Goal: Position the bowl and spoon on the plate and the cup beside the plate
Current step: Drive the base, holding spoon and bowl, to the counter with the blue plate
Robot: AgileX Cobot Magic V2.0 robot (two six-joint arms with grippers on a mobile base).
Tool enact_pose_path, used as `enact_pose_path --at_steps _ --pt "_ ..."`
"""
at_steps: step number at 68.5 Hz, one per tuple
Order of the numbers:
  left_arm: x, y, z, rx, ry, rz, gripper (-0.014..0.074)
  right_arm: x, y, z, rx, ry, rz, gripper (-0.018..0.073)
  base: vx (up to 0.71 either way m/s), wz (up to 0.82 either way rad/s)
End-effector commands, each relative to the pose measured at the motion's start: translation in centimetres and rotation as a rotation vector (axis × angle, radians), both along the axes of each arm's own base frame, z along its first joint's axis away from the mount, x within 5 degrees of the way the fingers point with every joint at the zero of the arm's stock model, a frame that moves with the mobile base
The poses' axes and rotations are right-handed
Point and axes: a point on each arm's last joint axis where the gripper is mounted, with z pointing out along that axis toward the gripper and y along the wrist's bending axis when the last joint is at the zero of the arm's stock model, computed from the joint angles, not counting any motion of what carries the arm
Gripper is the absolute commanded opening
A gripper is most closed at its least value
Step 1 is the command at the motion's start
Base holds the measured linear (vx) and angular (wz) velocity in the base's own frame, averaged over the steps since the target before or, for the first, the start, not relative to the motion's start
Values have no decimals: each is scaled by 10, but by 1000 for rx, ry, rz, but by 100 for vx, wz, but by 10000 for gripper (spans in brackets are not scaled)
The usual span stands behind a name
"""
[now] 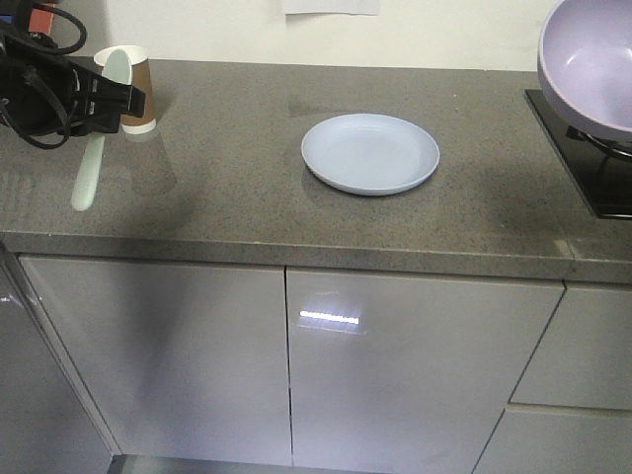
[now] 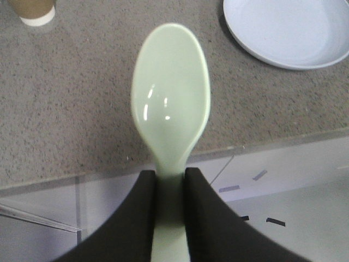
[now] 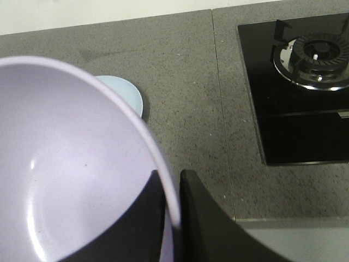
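Observation:
My left gripper (image 1: 107, 99) is shut on the neck of the pale mint-green spoon (image 1: 89, 168), held above the counter's left end. In the left wrist view the spoon (image 2: 170, 93) points away from the left gripper (image 2: 170, 180), its head facing the camera. The brown paper cup (image 1: 145, 74) stands upright just behind it. The light blue plate (image 1: 370, 153) lies bare mid-counter. The lavender bowl (image 1: 592, 64) hangs tilted in the air at the far right. In the right wrist view my right gripper (image 3: 173, 191) is shut on the rim of the bowl (image 3: 71, 164).
A black gas stove (image 1: 592, 168) is set into the grey counter (image 1: 227, 207) at the right, under the bowl; its burner (image 3: 316, 54) shows in the right wrist view. The counter's front edge runs above white cabinet doors (image 1: 395, 365).

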Motion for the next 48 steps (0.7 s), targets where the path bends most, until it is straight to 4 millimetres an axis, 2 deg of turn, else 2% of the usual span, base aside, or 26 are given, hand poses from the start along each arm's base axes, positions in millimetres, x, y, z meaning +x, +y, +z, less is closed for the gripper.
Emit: enact_pose_path --at_steps 1,48 --pt "-6 -1 22 -33 -109 -3 -6 -6 -1 22 -11 -126 -13 -6 17 1" --pt "-6 -1 22 -33 -109 -3 -6 -6 -1 22 -11 -126 -13 -6 16 -1"
